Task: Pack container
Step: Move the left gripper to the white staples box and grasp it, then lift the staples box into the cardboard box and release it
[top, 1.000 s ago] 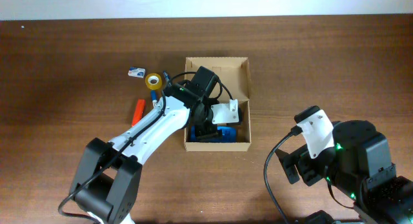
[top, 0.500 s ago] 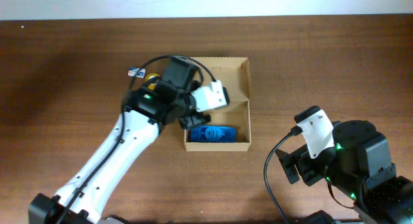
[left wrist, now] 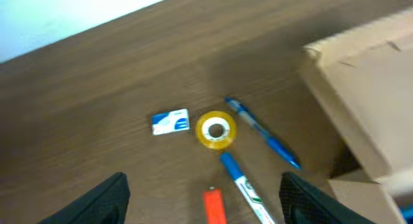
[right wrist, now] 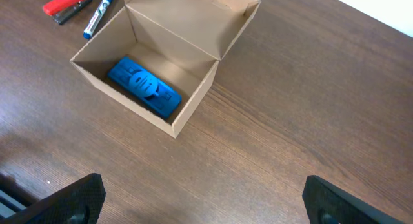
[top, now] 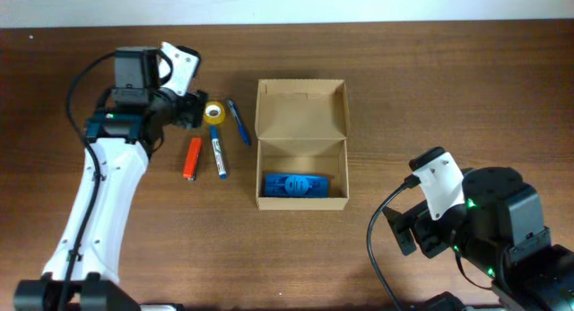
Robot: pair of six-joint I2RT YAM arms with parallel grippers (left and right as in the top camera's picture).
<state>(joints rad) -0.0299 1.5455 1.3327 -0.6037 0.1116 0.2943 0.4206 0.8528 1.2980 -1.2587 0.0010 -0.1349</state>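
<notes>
The tan cardboard container [top: 337,148] stands open at the table's middle, lid flap tipped back; it also shows in the right wrist view [right wrist: 206,82] and at the left wrist view's right edge [left wrist: 368,95]. A blue object [top: 296,185] lies inside it [right wrist: 143,86]. Left of it lie a yellow tape roll [top: 213,113] [left wrist: 215,130], a blue pen [top: 238,121] [left wrist: 262,133], a blue-capped marker [top: 218,155] [left wrist: 244,188], an orange-red item [top: 192,157] [left wrist: 214,206] and a small blue-white card [left wrist: 170,122]. My left gripper [left wrist: 203,198] is open and empty above these items. My right gripper [right wrist: 203,201] is open, empty, right of the container.
The table's far edge meets a pale wall [top: 287,6]. The right arm's base and cables [top: 484,226] fill the lower right corner. Bare wood lies around the container.
My left arm has pulled out of the container and swung left to above the loose stationery. The blue object stays in the box. The right arm has not moved.
</notes>
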